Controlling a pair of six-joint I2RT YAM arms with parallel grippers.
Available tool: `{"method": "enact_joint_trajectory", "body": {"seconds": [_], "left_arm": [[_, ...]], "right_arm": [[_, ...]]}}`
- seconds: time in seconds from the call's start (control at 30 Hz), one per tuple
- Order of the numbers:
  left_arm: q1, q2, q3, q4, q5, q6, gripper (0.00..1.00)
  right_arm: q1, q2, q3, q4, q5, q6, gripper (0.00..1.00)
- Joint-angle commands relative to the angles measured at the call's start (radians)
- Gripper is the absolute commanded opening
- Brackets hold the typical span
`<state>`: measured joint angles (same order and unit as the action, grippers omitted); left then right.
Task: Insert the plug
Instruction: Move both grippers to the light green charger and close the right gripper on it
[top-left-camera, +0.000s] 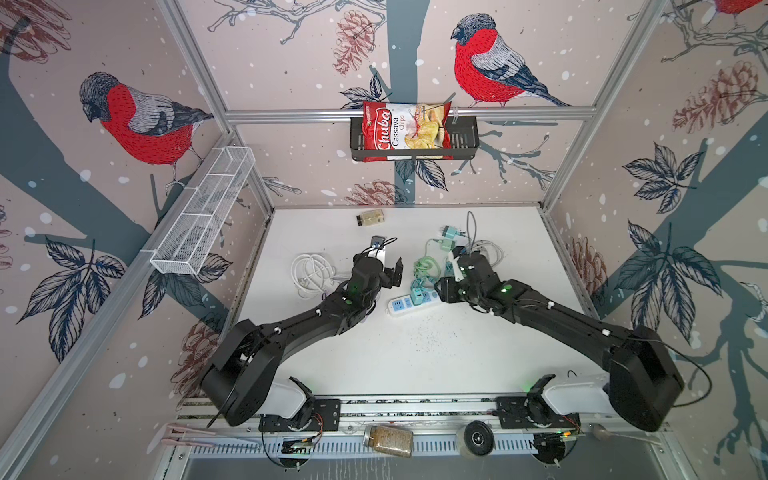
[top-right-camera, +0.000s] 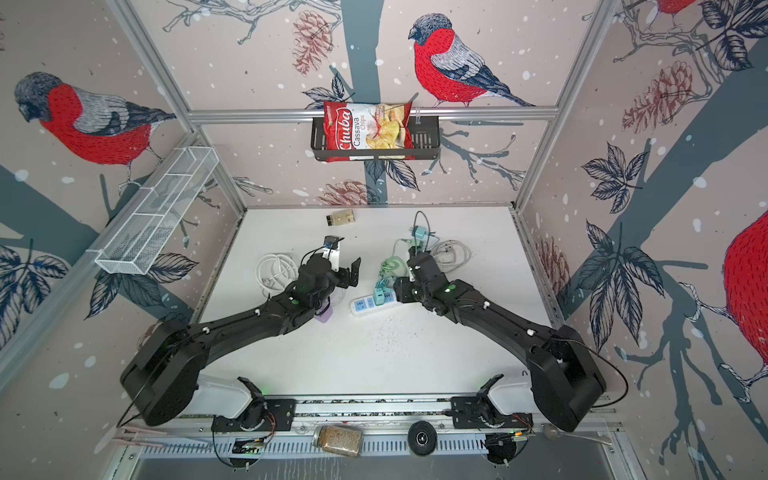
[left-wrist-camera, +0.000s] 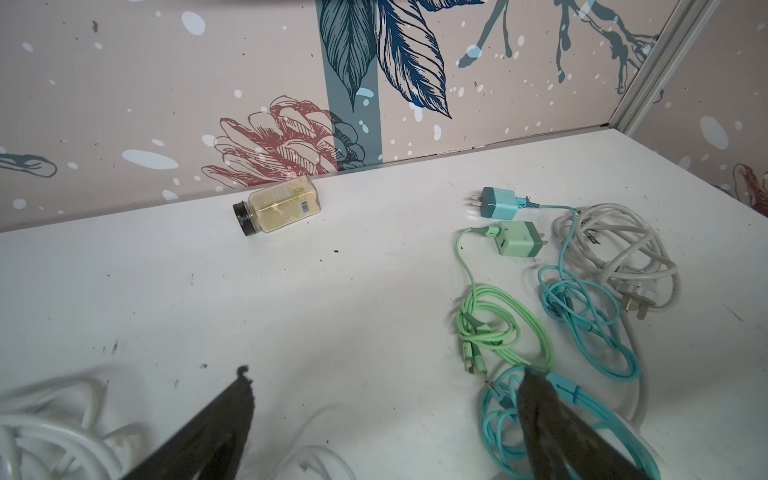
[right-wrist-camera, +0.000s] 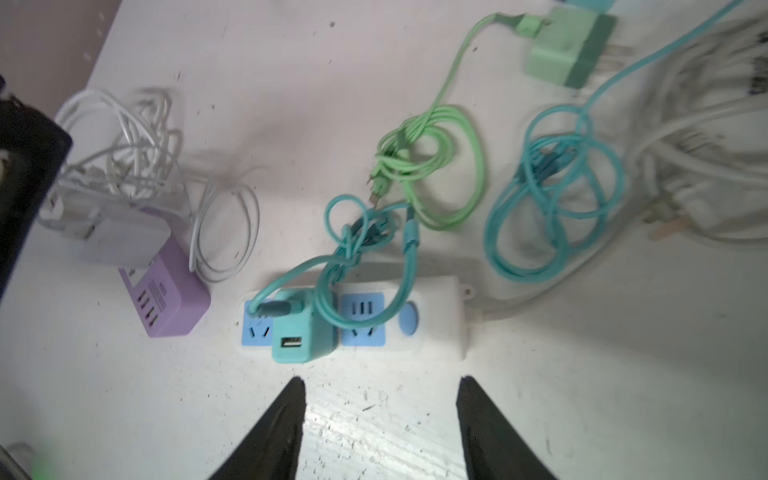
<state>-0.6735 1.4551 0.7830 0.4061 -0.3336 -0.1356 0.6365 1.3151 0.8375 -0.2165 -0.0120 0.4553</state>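
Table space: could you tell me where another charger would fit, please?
Bare: the wide stretch between power strip and front rail; also between spice jar and white cable coil. Crowded: the tangled cables behind the strip.

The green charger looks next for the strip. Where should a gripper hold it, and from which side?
Probably pinch the green charger across its pale body's long flat sides, coming from above: it lies flat, prongs pointing sideways, cable leaving the opposite end.
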Motion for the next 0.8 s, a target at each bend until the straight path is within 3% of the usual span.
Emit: {"method": "enact_joint_trajectory", "body": {"seconds": [0.0, 0.13, 0.33, 0.6, 0.77], "left_arm": [[0.002, 0.078, 0.098, -0.032, 0.042, 0.048, 0.98], [0.003, 0.212, 0.253, -0.069, 0.071, 0.085, 0.98], [0.008, 0.462, 0.533, -0.154, 0.139, 0.116, 0.98], [0.019, 0.762, 0.919, -0.327, 0.187, 0.108, 0.96], [0.029, 0.834, 1.022, -0.389, 0.217, 0.071, 0.95]], "right_arm": [[-0.106, -0.026, -0.022, 0.069, -0.056, 0.033, 0.59], [-0.263, 0.031, 0.000, 0.104, -0.102, 0.021, 0.58], [-0.368, 0.168, 0.106, 0.143, -0.120, 0.017, 0.57], [-0.387, 0.401, 0.380, 0.125, -0.194, -0.030, 0.54], [-0.374, 0.551, 0.512, 0.104, -0.208, -0.040, 0.54]]}}
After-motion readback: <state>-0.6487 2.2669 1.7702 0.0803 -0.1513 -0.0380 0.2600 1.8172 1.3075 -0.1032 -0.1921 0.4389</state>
